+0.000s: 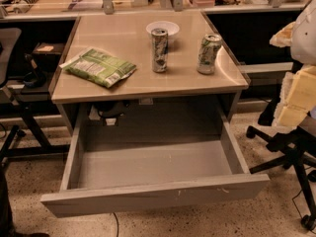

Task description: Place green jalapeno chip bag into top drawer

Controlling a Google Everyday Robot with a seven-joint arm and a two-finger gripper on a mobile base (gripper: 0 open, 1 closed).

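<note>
The single green chip bag [98, 67] lies flat on the left of the surface [128, 38], its long axis running from back-left to front-right. To its right stand two cans, one [159, 50] near the middle and another [209, 53] further right, with one white bowl [170, 27] partly hidden behind the first. Below, one drawer [153, 196] stands pulled open. The gripper [296, 100] sits at the right edge, cut off and well apart from the bag; whether it is clenched or released cannot be told.
</note>
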